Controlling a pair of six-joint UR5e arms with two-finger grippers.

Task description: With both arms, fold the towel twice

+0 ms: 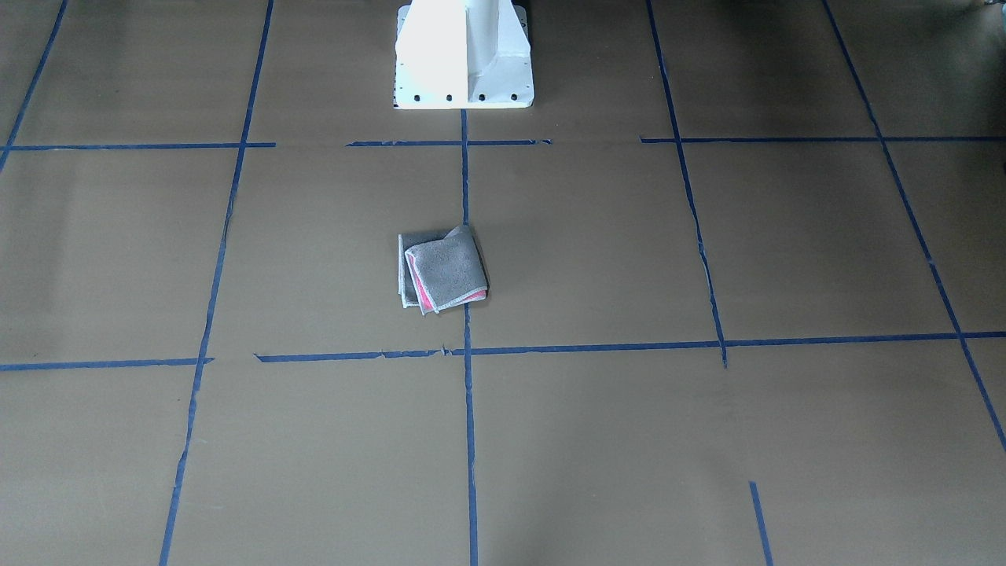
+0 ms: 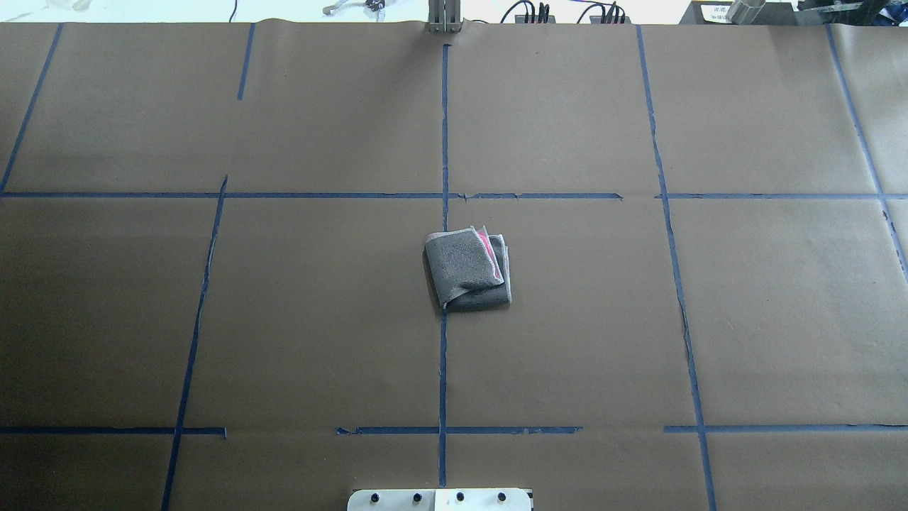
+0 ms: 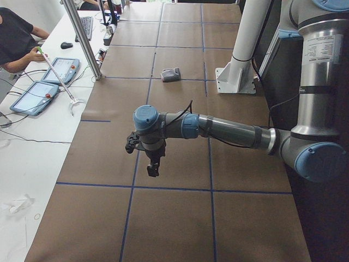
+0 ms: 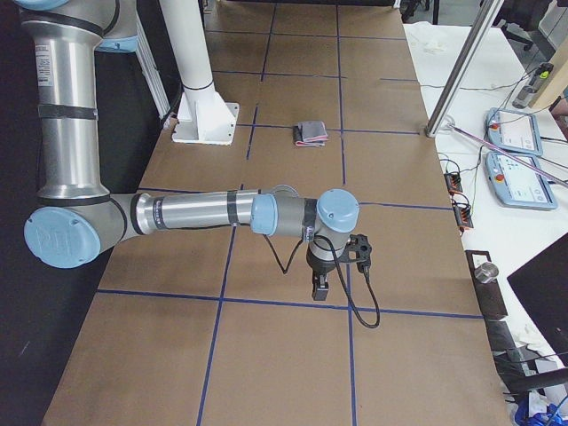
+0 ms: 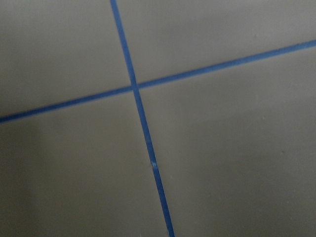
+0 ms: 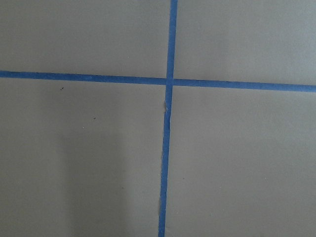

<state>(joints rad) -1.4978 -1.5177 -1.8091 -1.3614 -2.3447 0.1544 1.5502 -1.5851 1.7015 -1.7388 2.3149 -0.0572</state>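
The towel lies folded into a small square near the table's middle, grey face out with a pink edge showing; it also shows in the overhead view and both side views. No gripper touches it. My left gripper hangs over the brown paper far from the towel, toward the table's left end. My right gripper hangs likewise toward the right end. Both show only in the side views, so I cannot tell whether they are open or shut. The wrist views show only paper and blue tape.
The white pedestal base stands behind the towel. Blue tape lines grid the brown paper. An operators' desk with tablets and a metal post border the far edge, where a person sits.
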